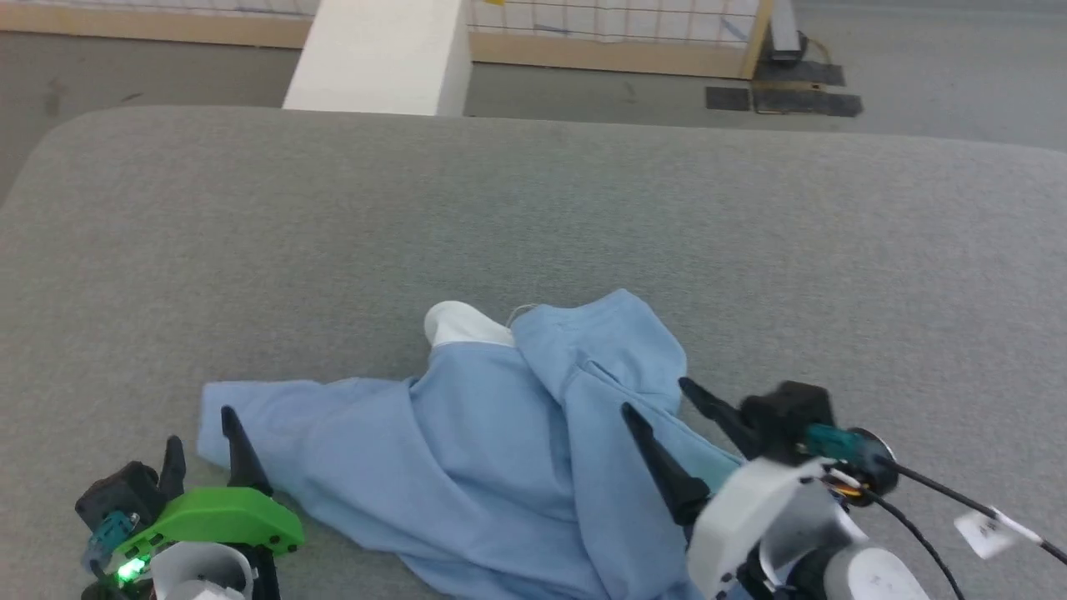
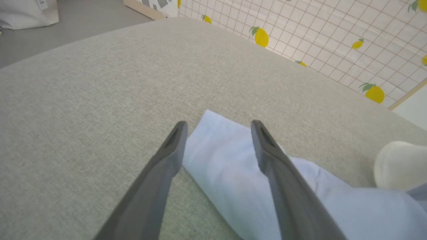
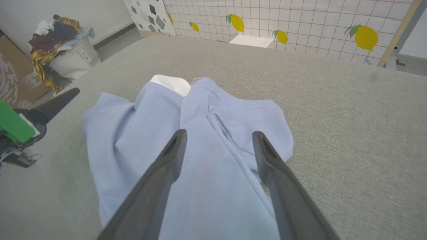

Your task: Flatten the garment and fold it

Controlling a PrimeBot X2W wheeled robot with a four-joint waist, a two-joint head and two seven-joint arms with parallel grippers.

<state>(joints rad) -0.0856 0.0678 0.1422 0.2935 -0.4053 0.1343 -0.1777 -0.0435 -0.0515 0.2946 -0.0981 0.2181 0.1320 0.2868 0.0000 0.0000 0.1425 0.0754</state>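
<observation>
Garment (image 1: 467, 450) crumpled, near front edge of grey padded surface (image 1: 533, 208), roughly midway along it; white section (image 1: 463, 323) at far side. Left gripper (image 1: 200, 429) fingers apart, garment's left corner between them. Right gripper (image 1: 654, 396) fingers apart over garment's right part.

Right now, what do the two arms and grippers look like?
Both grippers have two long, dark, tapered fingers. The left gripper carries a bright green cover with a green light lit beneath it. The right gripper sits on a white forearm shell, with a teal connector and a black cable bearing a white tag.
</observation>
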